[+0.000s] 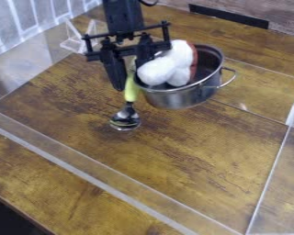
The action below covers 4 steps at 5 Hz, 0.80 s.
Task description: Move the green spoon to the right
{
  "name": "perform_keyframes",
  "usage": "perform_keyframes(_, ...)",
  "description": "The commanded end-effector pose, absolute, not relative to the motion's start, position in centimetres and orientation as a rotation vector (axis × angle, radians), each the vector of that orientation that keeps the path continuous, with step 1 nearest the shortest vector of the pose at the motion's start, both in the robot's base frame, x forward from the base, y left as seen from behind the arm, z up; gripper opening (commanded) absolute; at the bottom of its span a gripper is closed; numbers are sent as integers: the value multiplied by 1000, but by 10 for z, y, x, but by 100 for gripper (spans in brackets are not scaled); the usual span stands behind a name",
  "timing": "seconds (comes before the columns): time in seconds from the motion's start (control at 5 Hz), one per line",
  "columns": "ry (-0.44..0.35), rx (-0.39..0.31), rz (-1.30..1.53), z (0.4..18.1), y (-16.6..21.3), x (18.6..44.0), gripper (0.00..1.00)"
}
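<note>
Green spoon (129, 102) pinched by gripper (124, 81), shiny head touching wooden table (198, 156); steel bowl (201, 84) with lumpy white object (168, 62) at 2 o'clock.

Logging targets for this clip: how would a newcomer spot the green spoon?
Find the steel bowl on the wooden table. Just left of it, under the black claw, hangs the spoon: yellow-green handle pinched, shiny silver head touching the wood, unlike the white lump in the bowl.

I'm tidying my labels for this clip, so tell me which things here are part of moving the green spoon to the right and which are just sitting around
Part of the job:
- green spoon, handle up in the gripper, head down at the table
- gripper, shut on the spoon's handle

Just lying about:
- steel bowl
- white lumpy object in the bowl
- wooden table
</note>
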<state>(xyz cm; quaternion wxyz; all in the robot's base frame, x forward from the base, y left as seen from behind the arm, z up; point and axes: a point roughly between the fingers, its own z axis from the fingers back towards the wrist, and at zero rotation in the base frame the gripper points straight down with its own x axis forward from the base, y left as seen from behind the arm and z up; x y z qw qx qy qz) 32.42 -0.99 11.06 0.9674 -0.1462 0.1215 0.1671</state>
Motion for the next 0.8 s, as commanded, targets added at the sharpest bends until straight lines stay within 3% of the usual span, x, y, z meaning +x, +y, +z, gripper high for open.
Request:
perform_keyframes(0.0,160,-325,386,134,3,336,0)
perform_keyframes(0.6,158,-376,553,136,15,328,0)
